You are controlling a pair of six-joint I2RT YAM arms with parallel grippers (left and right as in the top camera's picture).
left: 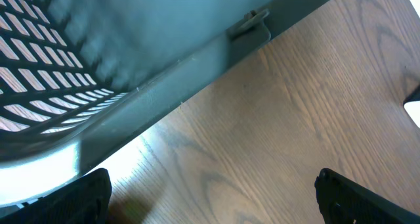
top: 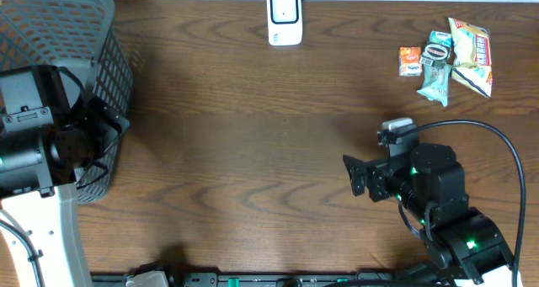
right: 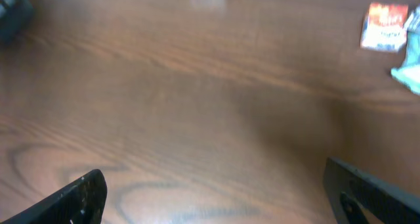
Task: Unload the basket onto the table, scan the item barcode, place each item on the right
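While your left pincer (left: 213, 204) and right pincer (right: 216, 198) gape empty, crinkly snack packets (top: 446, 64) lie far right.
A rounded white scanner (top: 285, 18) sits far centre on the wood-grain surface (top: 253, 152); a grey mesh basket (top: 76, 26) stands far left.

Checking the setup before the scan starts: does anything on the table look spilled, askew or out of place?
Nothing stands out. Snack packets lie in a loose pile far right, the white scanner at the far edge, the grey basket at left. Left pincer and right pincer are open, empty.
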